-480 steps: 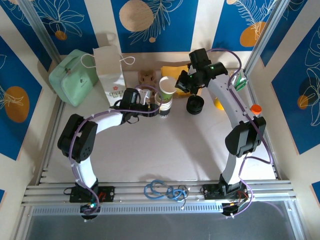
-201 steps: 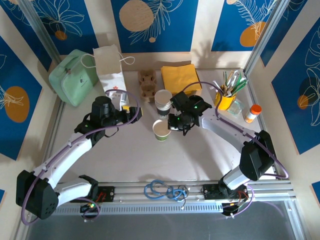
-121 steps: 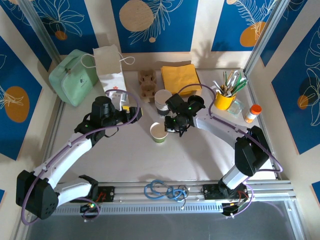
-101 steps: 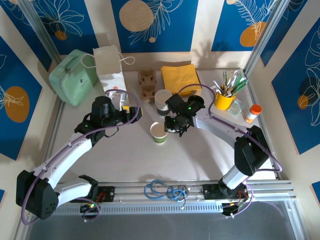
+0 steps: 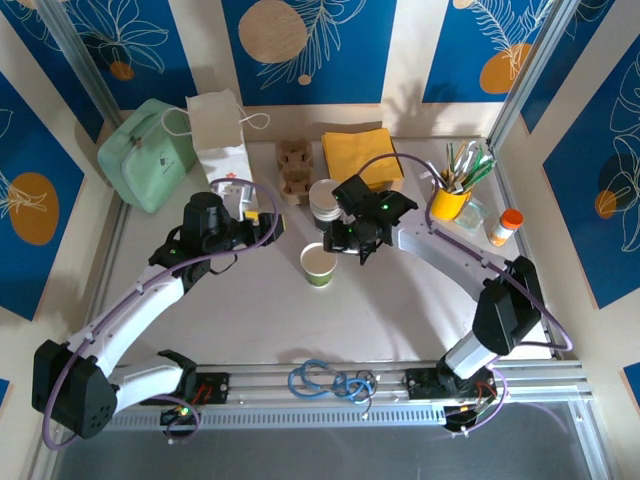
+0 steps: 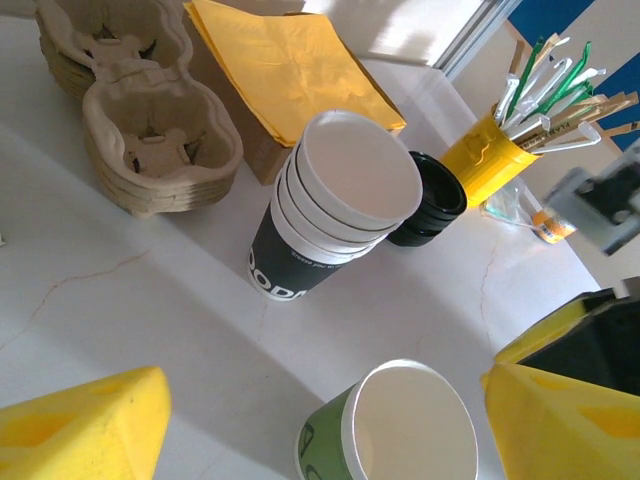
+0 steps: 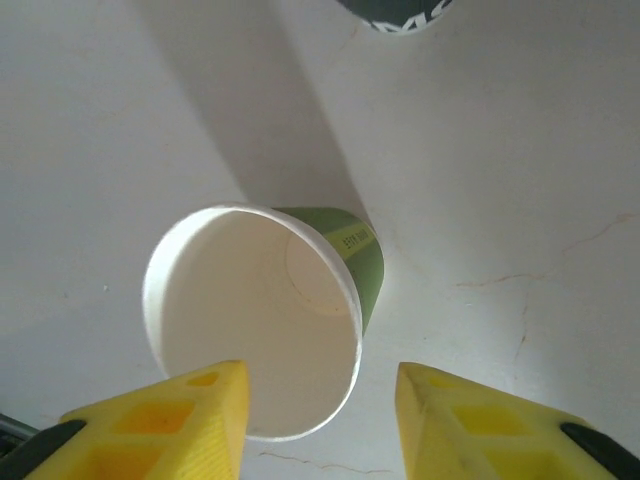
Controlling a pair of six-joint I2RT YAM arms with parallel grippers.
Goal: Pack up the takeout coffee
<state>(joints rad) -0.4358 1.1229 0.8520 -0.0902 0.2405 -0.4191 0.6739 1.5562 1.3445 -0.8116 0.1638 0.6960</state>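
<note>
- Left gripper (image 6: 325,390) raised, jaws spread, empty.
- Lidless takeout coffee (image 5: 319,265) still upright mid-bench (image 5: 400,320).
- Right gripper (image 7: 320,395) has backed slightly off its rim, jaws released.
- Pale veined bench, blue floral walls (image 5: 300,40).

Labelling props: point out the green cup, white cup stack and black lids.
green cup (image 5: 319,263), top external view, open inside
white cup stack (image 6: 352,172), left wrist view, top cup's inside
black lids (image 6: 443,190), left wrist view, top lid
</note>
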